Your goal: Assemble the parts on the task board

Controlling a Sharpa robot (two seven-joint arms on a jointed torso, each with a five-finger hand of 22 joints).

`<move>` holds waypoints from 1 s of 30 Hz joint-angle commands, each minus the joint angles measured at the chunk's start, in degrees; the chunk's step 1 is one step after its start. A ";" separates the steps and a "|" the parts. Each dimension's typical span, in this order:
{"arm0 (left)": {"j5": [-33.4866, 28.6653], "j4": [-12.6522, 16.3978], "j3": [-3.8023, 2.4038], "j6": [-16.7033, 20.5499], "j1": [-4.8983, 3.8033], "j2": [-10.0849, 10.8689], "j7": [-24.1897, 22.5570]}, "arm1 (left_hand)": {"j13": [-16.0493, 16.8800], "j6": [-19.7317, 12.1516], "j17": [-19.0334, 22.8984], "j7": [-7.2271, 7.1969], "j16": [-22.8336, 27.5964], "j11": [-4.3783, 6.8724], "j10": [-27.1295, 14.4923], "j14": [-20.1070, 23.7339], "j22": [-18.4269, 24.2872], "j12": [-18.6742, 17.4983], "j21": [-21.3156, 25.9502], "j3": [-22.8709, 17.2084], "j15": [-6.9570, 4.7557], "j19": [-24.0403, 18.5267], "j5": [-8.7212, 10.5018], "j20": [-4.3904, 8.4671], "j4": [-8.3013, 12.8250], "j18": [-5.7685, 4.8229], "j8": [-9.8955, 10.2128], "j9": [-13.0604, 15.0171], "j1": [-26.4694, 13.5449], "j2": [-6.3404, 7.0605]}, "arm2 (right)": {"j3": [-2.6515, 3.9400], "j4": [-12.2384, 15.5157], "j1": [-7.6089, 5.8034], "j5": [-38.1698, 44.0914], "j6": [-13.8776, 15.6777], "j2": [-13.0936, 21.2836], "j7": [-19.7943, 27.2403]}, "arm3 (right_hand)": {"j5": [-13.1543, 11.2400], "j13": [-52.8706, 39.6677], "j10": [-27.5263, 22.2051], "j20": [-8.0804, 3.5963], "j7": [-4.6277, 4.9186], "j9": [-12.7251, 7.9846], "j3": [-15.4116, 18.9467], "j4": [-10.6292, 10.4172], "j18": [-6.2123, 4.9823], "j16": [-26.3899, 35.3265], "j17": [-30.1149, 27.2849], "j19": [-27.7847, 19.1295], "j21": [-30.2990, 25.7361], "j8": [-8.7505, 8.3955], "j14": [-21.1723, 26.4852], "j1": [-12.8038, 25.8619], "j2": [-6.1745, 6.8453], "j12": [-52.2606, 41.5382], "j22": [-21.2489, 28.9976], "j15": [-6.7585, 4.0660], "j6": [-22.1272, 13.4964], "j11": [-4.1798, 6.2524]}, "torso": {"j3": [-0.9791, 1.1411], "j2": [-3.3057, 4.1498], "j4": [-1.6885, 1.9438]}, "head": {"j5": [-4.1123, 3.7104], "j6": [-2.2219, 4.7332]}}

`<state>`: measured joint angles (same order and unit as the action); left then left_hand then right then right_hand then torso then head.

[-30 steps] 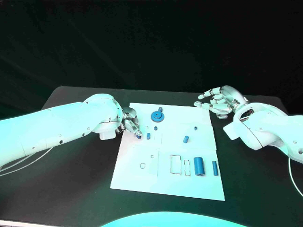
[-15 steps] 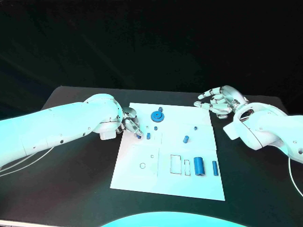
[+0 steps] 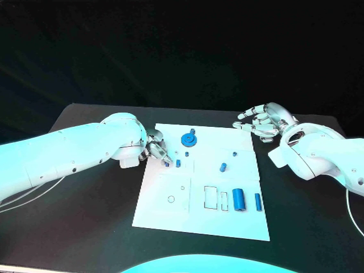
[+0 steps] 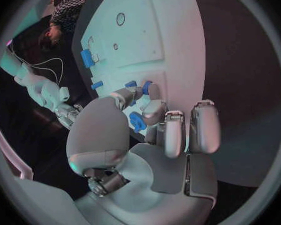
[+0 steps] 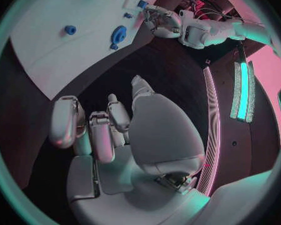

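The white task board (image 3: pixel 200 187) lies in the middle of the black table. My left hand (image 3: pixel 155 149) hovers at the board's left edge, thumb and a finger pinching a small blue peg (image 4: pixel 147 87) above the surface. Another short blue peg (image 3: pixel 178 163) stands beside those fingertips. Farther back a blue gear (image 3: pixel 187 139) sits on the board. A small blue piece (image 3: pixel 224 168) lies mid-board, and a blue cylinder (image 3: pixel 240 199) with a thinner pin (image 3: pixel 258 201) lies near the right edge. My right hand (image 3: pixel 264 121) hovers over the board's far right corner, fingers loosely apart and holding nothing.
Outlined slots (image 3: pixel 211 197) and small holes (image 3: pixel 171 199) mark the board's near half. Bare black table (image 3: pixel 92 222) surrounds the board on both sides. My right forearm (image 3: pixel 321 159) reaches in over the table from the right.
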<state>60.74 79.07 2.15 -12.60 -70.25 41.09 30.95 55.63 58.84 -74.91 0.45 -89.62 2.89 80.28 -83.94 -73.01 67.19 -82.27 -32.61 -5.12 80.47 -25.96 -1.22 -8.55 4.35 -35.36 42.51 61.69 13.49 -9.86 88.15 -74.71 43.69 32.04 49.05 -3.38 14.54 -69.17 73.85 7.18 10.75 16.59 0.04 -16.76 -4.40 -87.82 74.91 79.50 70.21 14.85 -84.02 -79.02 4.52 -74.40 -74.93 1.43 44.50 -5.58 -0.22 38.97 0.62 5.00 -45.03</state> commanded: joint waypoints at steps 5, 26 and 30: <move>-0.27 -0.11 0.14 -0.47 0.19 -0.02 0.51 | -0.04 0.09 -15.09 0.32 -0.38 0.04 -0.28 -6.06 -0.06 -0.41 0.12 3.15 -0.32 0.01 3.77 0.22 -1.65 -0.69 0.88 -0.39 -0.07 -0.29 | 0.01 0.01 0.03 0.22 -0.23 0.01 0.71 | -0.36 0.05 -0.01 -0.07 -0.24 -0.07 -0.31 0.15 -0.42 0.33 7.82 -0.20 -0.25 0.18 -4.23 0.01 -0.36 0.19 -0.07 -0.23 -0.28 0.03 | -0.03 0.02 0.01 | -0.04 0.04; -1.65 0.38 -0.34 3.23 0.20 1.31 -0.51 | -5.60 -1.84 -14.58 1.26 -0.12 -0.64 -3.14 -5.90 0.90 -4.30 0.75 9.39 0.00 -0.49 7.04 -0.06 -7.90 -0.46 0.83 -0.11 0.31 0.33 | 0.01 0.02 0.11 0.18 -0.24 0.09 0.78 | -0.37 0.23 0.00 -0.12 -0.26 -0.15 -0.30 0.14 -0.44 0.39 7.70 -0.21 -0.47 0.40 -4.21 0.03 -0.34 0.21 0.00 -0.27 -0.39 0.05 | 0.01 -0.01 -0.02 | -0.14 0.28; -4.54 0.04 -0.52 6.22 0.18 1.52 -1.88 | -15.64 -5.23 -10.95 2.56 1.84 -1.76 -9.09 -4.79 5.12 -11.87 3.08 11.37 0.77 -3.08 7.21 -0.64 -8.14 0.37 1.62 -0.31 0.16 0.06 | 0.01 0.04 0.13 0.16 -0.23 0.09 0.80 | -0.37 0.23 0.00 -0.12 -0.26 -0.15 -0.30 0.14 -0.44 0.39 7.70 -0.21 -0.47 0.40 -4.21 0.03 -0.34 0.21 0.00 -0.27 -0.39 0.05 | 0.07 -0.06 0.03 | -0.13 0.39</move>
<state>59.48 79.21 1.71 -9.97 -70.07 42.60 30.71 42.85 54.52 -74.91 2.67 -88.32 1.50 72.87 -83.99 -69.09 57.55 -79.92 -21.78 -4.82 78.21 -19.07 -1.71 -16.66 4.35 -34.09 42.35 61.95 13.24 -9.86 88.13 -74.62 43.68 32.04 49.14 -3.32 14.54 -68.99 73.85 7.18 10.55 16.49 0.04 -16.76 -4.41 -87.82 74.95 79.50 69.94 14.85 -84.02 -79.02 4.52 -74.40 -74.91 1.43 44.29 -5.58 -0.20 38.96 0.60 4.83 -44.69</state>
